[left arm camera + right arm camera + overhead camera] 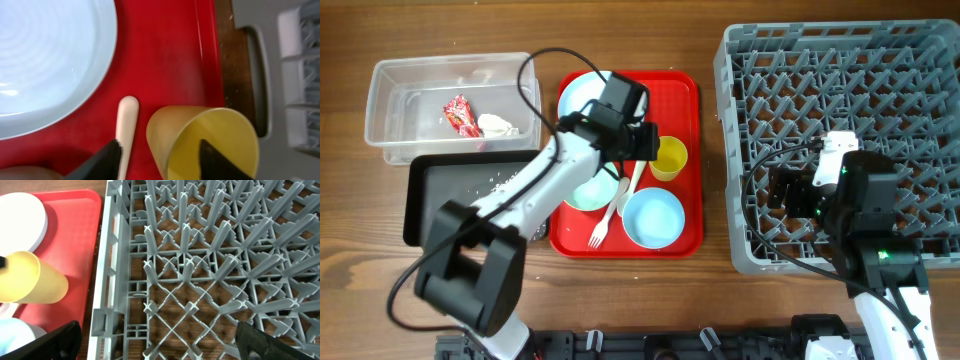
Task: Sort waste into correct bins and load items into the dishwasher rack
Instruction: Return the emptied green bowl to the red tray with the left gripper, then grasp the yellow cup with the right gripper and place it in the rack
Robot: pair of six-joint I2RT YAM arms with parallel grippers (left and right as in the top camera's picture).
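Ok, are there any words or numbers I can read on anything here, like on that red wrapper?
Red snack wrapper in the clear tub: any print on it is too small and blurred to read.
Yellow cup, red tray, grey rack: no words, numbers or signs show on them.
So there is nothing here that can be read.

Serving tray at the middle of the counter; tub and shallow tray left, rack right.
On the serving tray: plate behind, cup right, bowl in front, fork beside it. Wrapper and tissue lie in the tub.
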